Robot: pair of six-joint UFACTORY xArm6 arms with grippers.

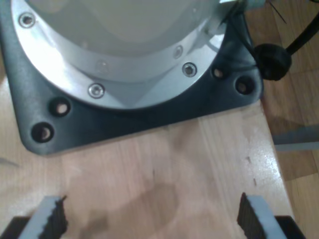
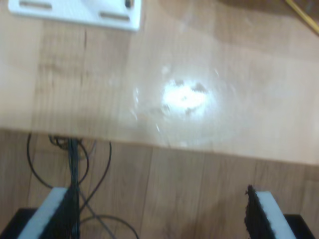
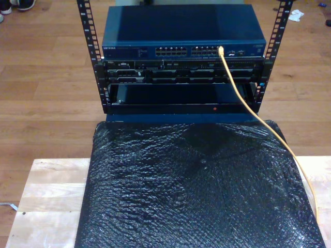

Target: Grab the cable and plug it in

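Note:
The yellow-orange cable (image 3: 247, 106) has one end in a port of the blue network switch (image 3: 183, 31) in the rack. From there it runs down over the black bubble-wrap sheet (image 3: 191, 191) toward the exterior view's right. A short yellow stretch of cable (image 2: 302, 14) also crosses the wooden table in the second wrist view. My first gripper (image 1: 152, 209) is open above bare wood, close to an arm's dark base plate (image 1: 149, 114). My second gripper (image 2: 159, 199) is open over the table's edge, with nothing between its fingers.
A white bracket (image 2: 79, 12) lies on the table (image 2: 199, 59). Thin black wires (image 2: 75, 164) hang below the table's edge above the wood floor. A thick black robot cable (image 1: 279, 55) runs beside the base plate. The black rack (image 3: 181, 77) stands behind the table.

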